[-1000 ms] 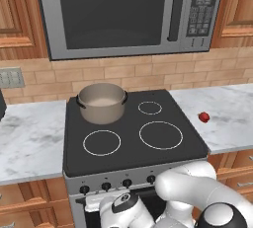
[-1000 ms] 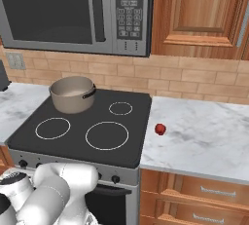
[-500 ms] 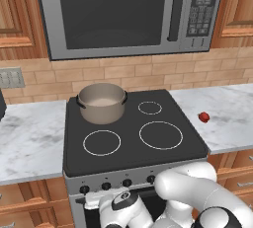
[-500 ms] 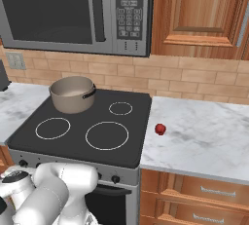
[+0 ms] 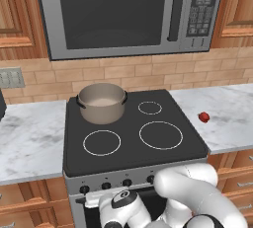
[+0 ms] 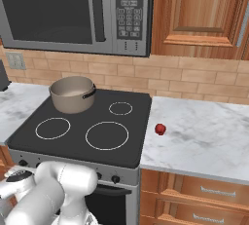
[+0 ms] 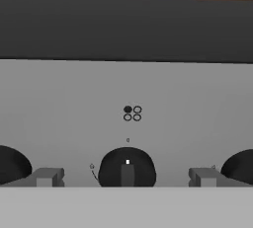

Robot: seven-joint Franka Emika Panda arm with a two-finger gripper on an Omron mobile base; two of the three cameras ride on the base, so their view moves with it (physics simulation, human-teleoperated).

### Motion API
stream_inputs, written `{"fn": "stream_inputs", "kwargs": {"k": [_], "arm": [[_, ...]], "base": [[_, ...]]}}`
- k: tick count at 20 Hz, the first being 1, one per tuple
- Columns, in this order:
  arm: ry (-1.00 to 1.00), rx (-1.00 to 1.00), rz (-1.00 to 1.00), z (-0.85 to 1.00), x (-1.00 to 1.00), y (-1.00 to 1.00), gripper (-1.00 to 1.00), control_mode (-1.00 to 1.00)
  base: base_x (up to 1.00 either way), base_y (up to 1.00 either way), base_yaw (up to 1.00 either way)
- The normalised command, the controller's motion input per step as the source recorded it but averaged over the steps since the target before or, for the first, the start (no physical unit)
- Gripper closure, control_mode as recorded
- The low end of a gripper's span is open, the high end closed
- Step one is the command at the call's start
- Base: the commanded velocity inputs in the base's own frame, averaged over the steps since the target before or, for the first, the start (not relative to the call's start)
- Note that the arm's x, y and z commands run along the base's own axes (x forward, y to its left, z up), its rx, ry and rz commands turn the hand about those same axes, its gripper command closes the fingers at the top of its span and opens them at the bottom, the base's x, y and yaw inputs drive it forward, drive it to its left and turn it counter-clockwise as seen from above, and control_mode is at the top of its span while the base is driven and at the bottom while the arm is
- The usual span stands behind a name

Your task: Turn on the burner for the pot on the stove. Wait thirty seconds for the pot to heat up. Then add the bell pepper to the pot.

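While the pot (image 5: 102,102) sits back-left, the gripper (image 7: 127,176) — jaws spread wide — brackets a stove (image 7: 126,98) knob (image 7: 127,168).

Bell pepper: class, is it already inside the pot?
No, the bell pepper lies on the marble counter right of the stove, apart from the pot.

The pot (image 5: 102,102) was set on the stove's (image 5: 133,143) back-left ring; the pepper (image 5: 203,117) was laid on the counter (image 5: 230,118) to its right.
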Motion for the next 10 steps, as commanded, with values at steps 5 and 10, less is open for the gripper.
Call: {"fn": "stream_inputs", "kwargs": {"k": [5, 10], "arm": [[0.00, 0.00, 0.00, -0.22, 0.11, 0.00, -1.00, -1.00], [0.00, 0.00, 0.00, -0.02, 0.05, 0.00, -1.00, -1.00]], "base": [[0.00, 0.00, 0.00], [0.00, 0.00, 0.00]]}}
